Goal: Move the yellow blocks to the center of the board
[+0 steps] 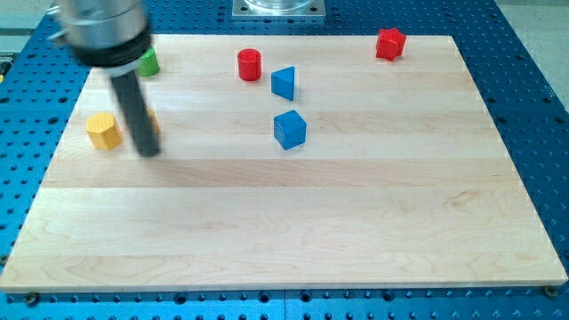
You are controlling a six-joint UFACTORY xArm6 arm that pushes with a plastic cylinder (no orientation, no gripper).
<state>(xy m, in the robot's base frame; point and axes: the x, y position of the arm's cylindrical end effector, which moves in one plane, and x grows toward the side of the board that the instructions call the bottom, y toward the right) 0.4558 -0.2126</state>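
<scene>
On the pale wooden tabletop (356,213), a red cylinder (250,64), a blue wedge-shaped block (284,83) and a blue cube (290,129) sit toward the view's top centre, a red block (389,43) at top right, a green block (148,62) at top left. My tip (149,151) stands upright just right of the yellow block (104,131) at the left edge; a sliver of orange-yellow (155,124) peeks out behind the rod. No pincer shows.

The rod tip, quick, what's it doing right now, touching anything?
My tip: no gripper, holds nothing; it sits just right of the yellow block, with a second yellow piece mostly hidden behind the rod. Contact cannot be told.
</scene>
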